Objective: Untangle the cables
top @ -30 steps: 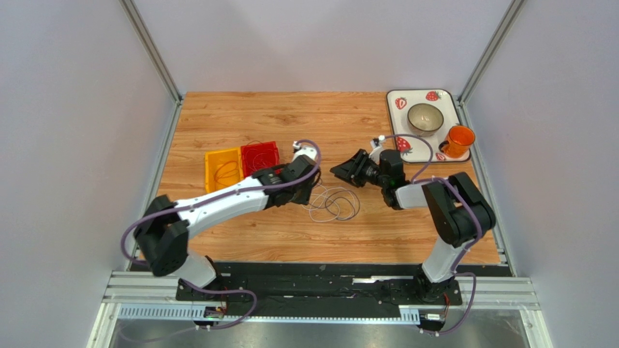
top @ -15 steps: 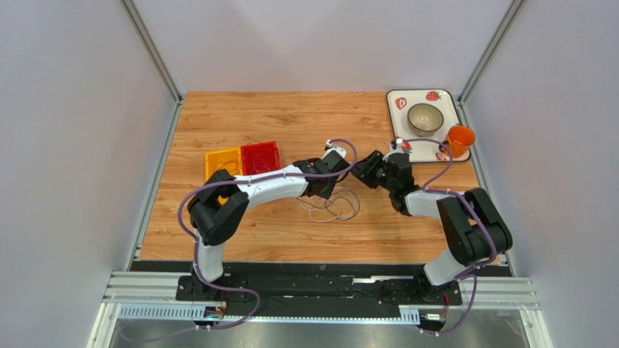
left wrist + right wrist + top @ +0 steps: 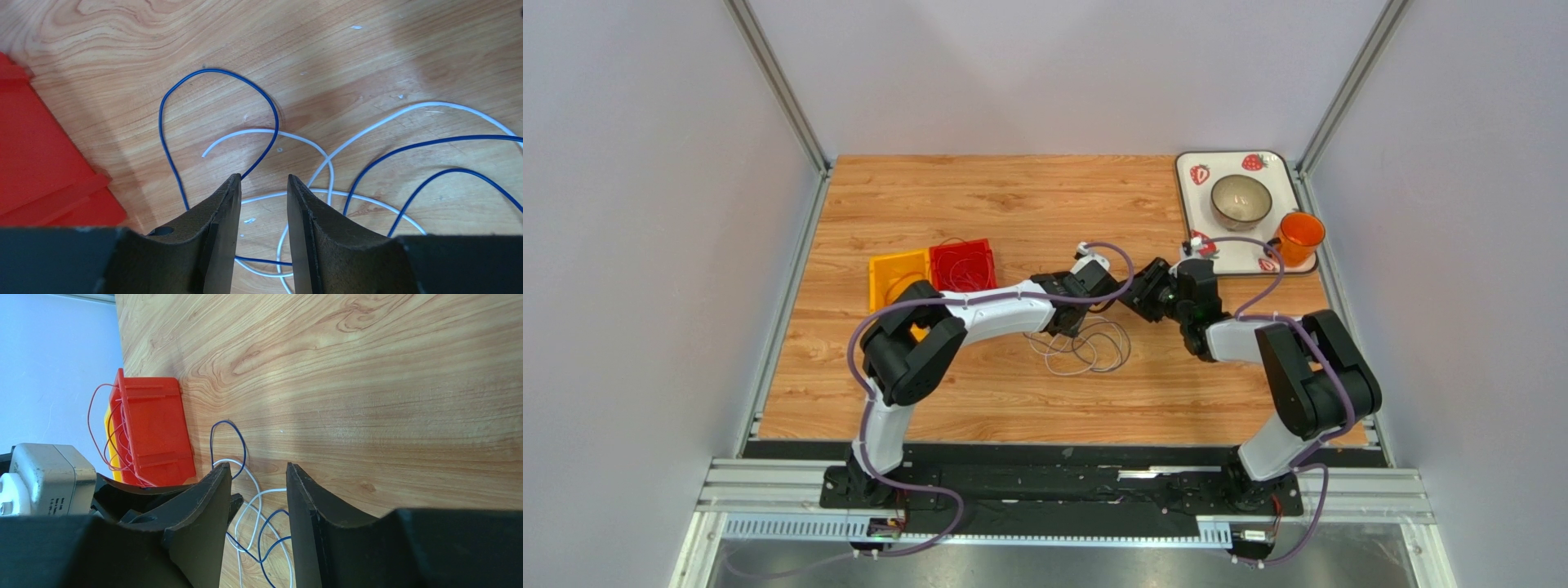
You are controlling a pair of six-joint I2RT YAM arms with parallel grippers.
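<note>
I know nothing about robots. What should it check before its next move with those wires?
1. Left pincer open: ok, jaws apart.
2. Left pincer at the blue wire: ok, the wire runs up to its tips.
3. Blue wire free of the white wire: not ok, they cross.
4. Right pincer empty: ok, open, nothing between its jaws.
5. Room between the two pincers: cannot tell, they are close together.

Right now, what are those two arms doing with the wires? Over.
Left pincer open, low over tangled blue cable and white cable. Right pincer open, empty, close alongside. Red bin nearby, not blocking.
</note>
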